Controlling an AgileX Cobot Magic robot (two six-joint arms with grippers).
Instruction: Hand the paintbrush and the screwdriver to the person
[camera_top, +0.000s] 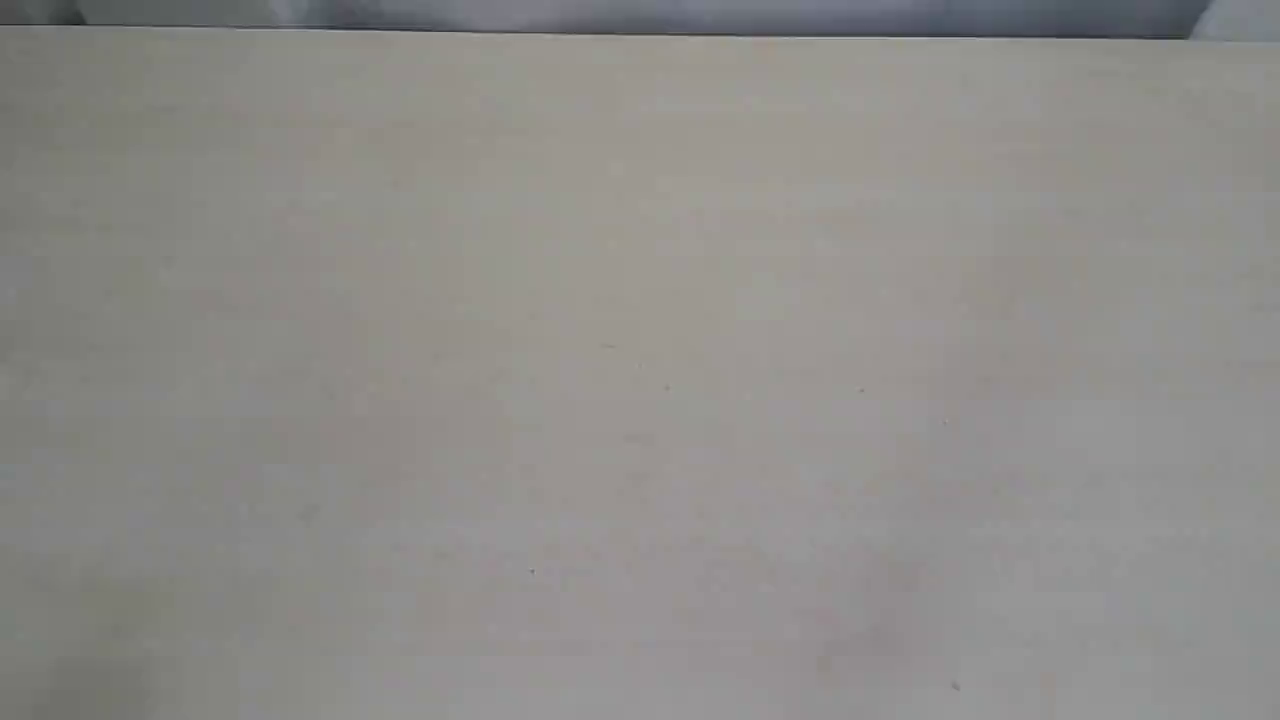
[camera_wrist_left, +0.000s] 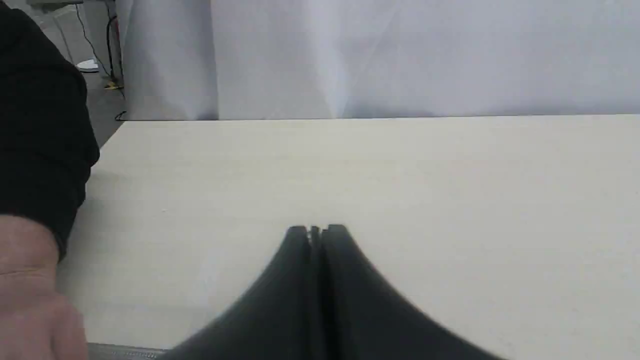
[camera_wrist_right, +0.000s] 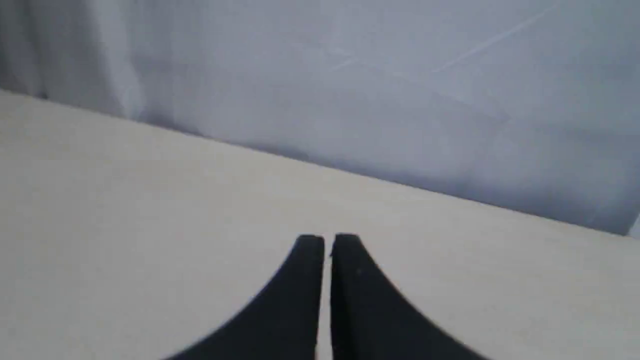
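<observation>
Bench (camera_top: 640, 360): pale, bare across the whole exterior view. Neither arm shows there.

Paintbrush, screwdriver: not in view in any picture. Where they lie I cannot tell, and I cannot say how they look.

Left fingers (camera_wrist_left: 295, 260): dark, pressed together, nothing pinched. They are held well above the bench.

Right fingers (camera_wrist_right: 307, 260): all but together, a hairline slit between them, nothing held. They too are over bare bench, facing a grey-white drape (camera_wrist_right: 400, 100).

Hand (camera_wrist_left: 30, 290): bare skin below a black cuff (camera_wrist_left: 45, 140), at the edge of the left wrist view, near the left fingers but apart from them. A thin grey strip (camera_wrist_left: 125, 353) runs along that picture's edge beside the hand; too little shows to name it.

Handling, judged from the task alone:
- Brush: likely light, with a stiff handle and soft bristles. Take it by the handle, away from the bristles, so the person has a free end to grip.
- Screwdriver: likely slim, rigid and smooth, so apt to roll or slip. Pinch it across the handle and keep the tip off the person's palm.

Both tools must first be found.
</observation>
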